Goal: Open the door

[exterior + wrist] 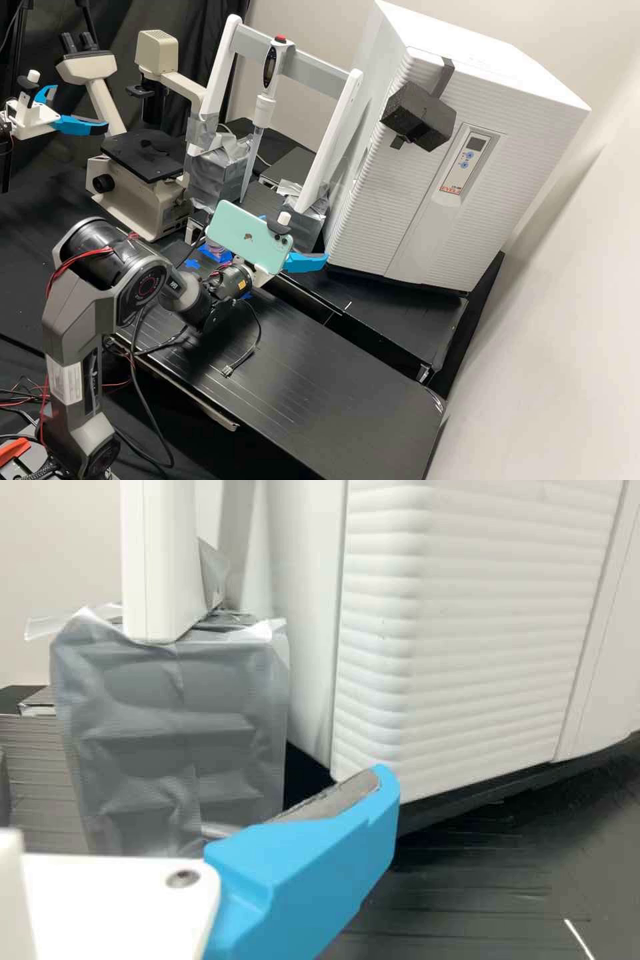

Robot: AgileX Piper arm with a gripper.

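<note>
In the high view, my gripper [300, 239] is open beside the lower left corner of the white cabinet [507, 73], below the level of its handle. The cabinet's ribbed door [373, 200] stands shut. A black block-shaped handle [420, 120] is fixed high on the door, left of the control panel, well away from the fingers. In the wrist view, one blue finger of my gripper [300, 870] shows before the door's lower corner [385, 710], with nothing against its grey pad. A phone on the wrist hides part of the other finger in the high view.
A white frame [333, 143] with a pipette [267, 87] stands left of the cabinet on tape-wrapped blocks [217, 177]. Behind my arm is a microscope [140, 167]. The black bench [320, 373] extends in front. A second arm's gripper [50, 120] is at far left.
</note>
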